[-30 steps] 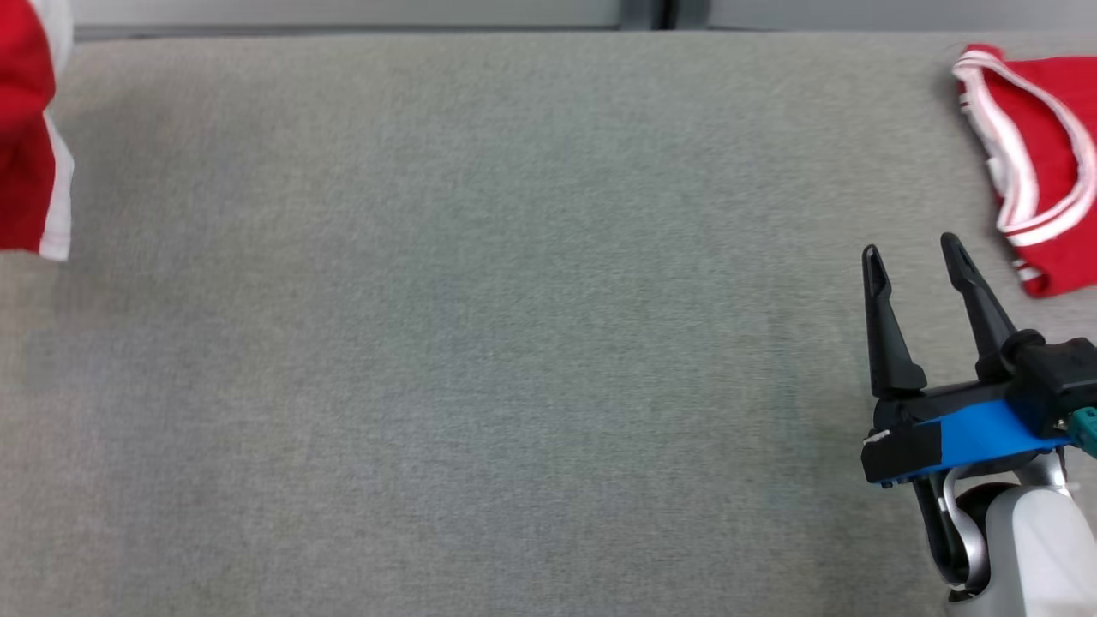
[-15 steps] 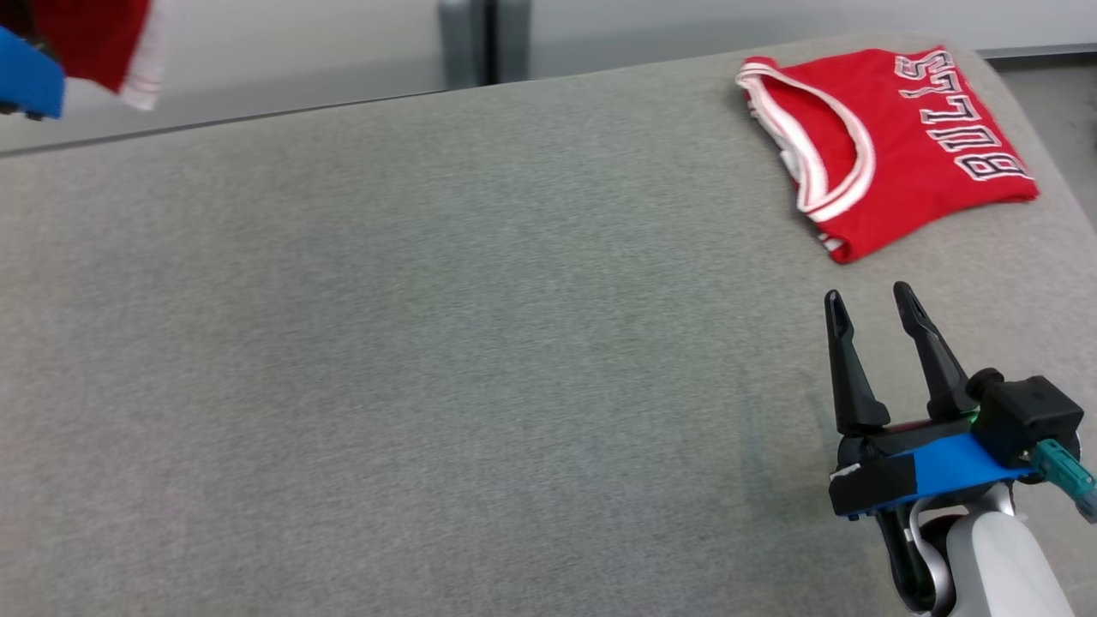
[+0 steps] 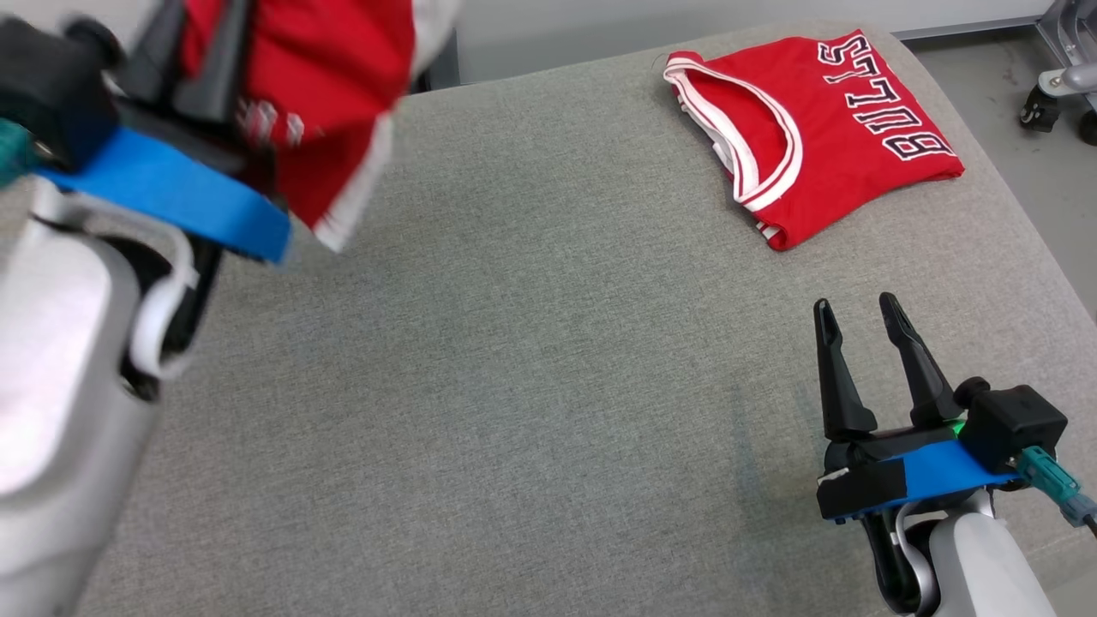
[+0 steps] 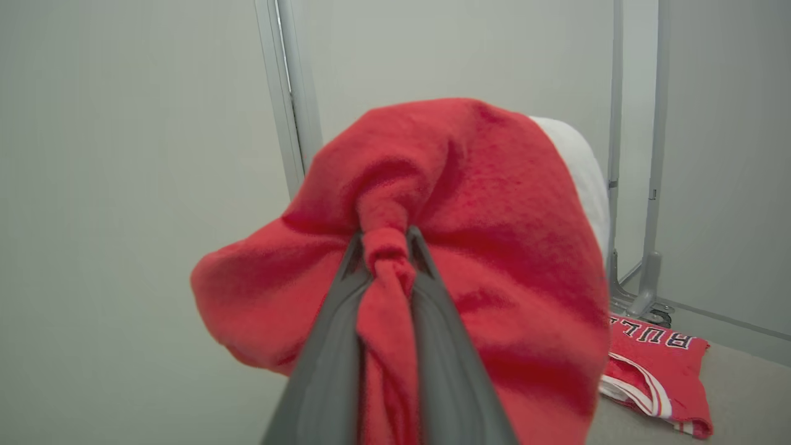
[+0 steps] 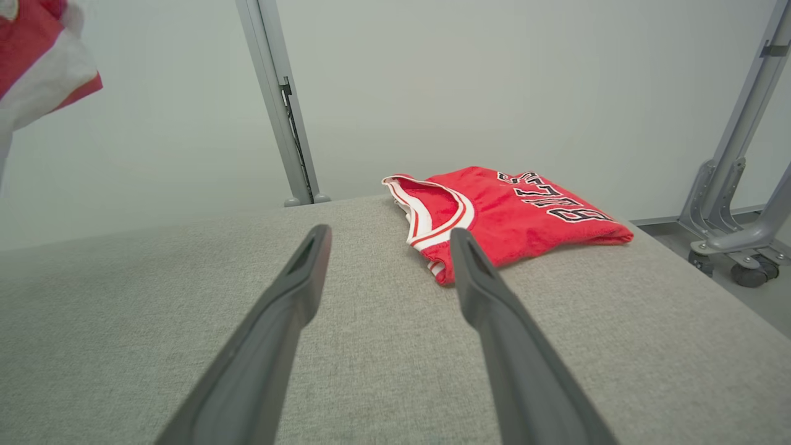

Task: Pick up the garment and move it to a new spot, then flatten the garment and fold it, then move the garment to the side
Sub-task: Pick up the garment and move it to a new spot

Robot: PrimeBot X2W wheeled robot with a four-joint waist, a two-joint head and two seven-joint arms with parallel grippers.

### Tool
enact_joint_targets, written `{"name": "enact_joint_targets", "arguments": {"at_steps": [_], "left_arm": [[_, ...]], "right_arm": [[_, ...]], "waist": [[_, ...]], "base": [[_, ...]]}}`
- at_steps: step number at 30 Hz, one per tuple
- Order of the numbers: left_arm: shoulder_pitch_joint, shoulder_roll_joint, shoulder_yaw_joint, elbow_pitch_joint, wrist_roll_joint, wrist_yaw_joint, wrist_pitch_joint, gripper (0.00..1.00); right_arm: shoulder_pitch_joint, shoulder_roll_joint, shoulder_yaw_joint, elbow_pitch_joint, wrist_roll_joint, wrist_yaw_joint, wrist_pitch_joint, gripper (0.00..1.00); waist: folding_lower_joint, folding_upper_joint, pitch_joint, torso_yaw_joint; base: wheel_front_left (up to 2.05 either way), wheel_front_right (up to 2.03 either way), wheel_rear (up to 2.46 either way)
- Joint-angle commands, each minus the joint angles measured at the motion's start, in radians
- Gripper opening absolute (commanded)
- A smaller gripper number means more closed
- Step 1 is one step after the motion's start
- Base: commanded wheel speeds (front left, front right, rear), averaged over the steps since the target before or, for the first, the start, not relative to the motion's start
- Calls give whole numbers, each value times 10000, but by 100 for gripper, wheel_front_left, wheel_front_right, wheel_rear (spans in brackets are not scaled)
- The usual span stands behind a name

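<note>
jersey (image 3: 823, 146) lies on table (image 3: 514, 386), far right; garment (image 3: 334, 94) hangs far left

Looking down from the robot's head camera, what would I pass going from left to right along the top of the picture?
left gripper clamped on a red garment → folded red Bulls jersey → wheeled metal stand

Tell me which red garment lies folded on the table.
The lettered jersey at the far right; the other garment hangs bunched in the jaws of the left gripper.
</note>
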Motion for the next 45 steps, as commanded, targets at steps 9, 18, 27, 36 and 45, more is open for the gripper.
{"name": "enact_joint_targets", "arguments": {"at_steps": [9, 18, 27, 36, 45], "left_arm": [[2034, -773, -803, 766, -392, 42, -545, 0], [3142, -1600, -1760, 2391, -497, -290, -946, 62], [3102, -1905, -1414, 2817, -244, -40, -2002, 100], [4103, -1561, 154, 1735, 196, 629, -2179, 100], [5811, -1640, 2031, 694, 815, 921, -2184, 100]], "right_arm": [[-190, -3, 97, 247, 29, 1, -161, 100], [-212, -4, 212, 437, 34, 1, -212, 100], [18, -4, 124, 642, -136, 1, -124, 100], [239, -4, -26, 639, -259, 1, 50, 100], [519, -6, -302, 512, -448, 1, 278, 100]], "waist": [[0, 0, -18, 198], [0, 0, -65, 328], [0, 0, -594, 761], [0, 0, -1140, 1567], [0, 0, -1551, 2367]], "base": [[0, 0, 0], [0, 0, 0], [0, 0, 0], [0, 0, 0], [0, 0, 0]]}}
